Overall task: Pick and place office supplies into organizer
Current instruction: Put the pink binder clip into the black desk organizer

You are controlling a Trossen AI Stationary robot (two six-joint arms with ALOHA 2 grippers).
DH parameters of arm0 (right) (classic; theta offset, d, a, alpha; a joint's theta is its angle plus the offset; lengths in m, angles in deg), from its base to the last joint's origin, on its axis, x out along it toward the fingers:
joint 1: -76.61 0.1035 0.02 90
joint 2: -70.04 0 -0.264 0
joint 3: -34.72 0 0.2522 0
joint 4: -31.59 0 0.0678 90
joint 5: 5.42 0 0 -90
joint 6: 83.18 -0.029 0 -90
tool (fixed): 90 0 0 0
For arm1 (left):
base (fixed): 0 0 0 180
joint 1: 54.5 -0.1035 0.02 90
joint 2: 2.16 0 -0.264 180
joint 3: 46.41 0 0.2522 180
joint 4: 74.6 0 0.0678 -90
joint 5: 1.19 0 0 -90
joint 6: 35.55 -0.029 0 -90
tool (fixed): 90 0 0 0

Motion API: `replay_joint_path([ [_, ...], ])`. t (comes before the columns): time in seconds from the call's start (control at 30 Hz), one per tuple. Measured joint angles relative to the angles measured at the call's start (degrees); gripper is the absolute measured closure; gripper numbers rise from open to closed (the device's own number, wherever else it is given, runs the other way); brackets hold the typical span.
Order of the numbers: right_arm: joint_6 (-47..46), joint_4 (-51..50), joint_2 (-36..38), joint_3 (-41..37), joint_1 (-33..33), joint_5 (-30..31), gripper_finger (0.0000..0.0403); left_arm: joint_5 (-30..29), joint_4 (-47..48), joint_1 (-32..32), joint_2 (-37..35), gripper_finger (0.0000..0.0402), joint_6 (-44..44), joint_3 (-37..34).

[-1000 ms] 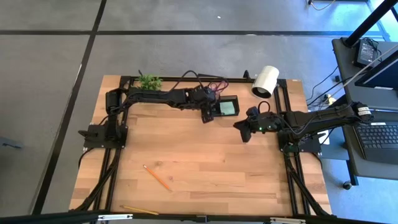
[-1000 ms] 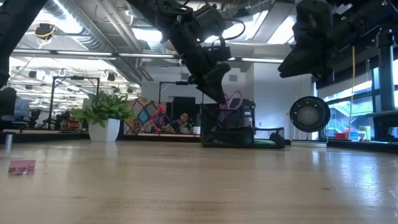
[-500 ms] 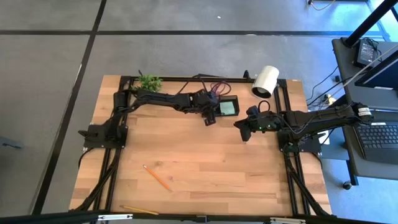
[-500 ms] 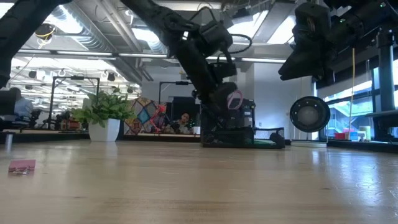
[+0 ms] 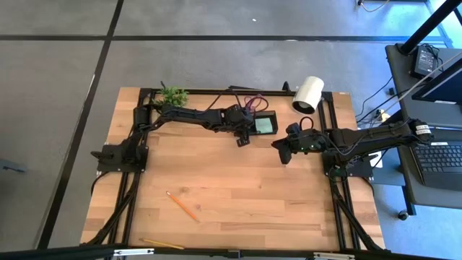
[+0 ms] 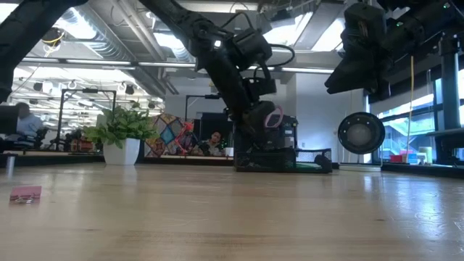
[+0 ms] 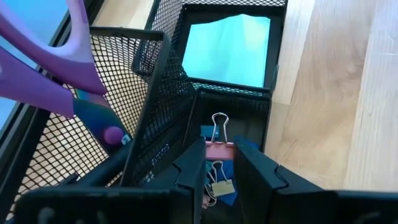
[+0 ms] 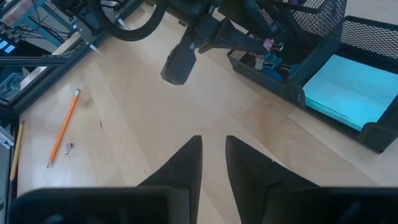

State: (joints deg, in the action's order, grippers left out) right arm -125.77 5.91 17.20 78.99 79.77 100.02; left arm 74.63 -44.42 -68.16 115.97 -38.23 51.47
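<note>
The organizer [image 5: 260,124], a black wire-mesh tray, sits at upper centre of the high view. The left gripper [image 7: 219,163] grasps a pink binder clip [image 7: 217,149] over one compartment; both wrist views show it. The right gripper [image 8: 212,155] hangs empty, fingers narrowly apart

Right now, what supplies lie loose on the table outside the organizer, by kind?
Pencils: 2 (orange, yellow)
Small pink item: 1
Total: 3
</note>
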Motion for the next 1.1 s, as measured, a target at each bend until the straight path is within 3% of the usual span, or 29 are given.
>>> replay_joint_path([
  [0.6, -0.28, -0.14, 0.00, 0.00, 0.00, 0.00, 0.0327, -0.02, 2.56, 0.54, -1.79, 0.0311, -1.57, 0.16],
  [0.87, -0.24, -0.41, 0.00, 0.00, 0.00, 0.00, 0.0327, 2.12, 19.67, 5.58, -9.08, 0.0267, -7.03, 0.28],
  [1.1, 0.96, -0.39, 0.00, 0.00, 0.00, 0.00, 0.0327, 6.23, 39.79, 13.68, -13.04, 0.0230, -17.90, 0.31],
])
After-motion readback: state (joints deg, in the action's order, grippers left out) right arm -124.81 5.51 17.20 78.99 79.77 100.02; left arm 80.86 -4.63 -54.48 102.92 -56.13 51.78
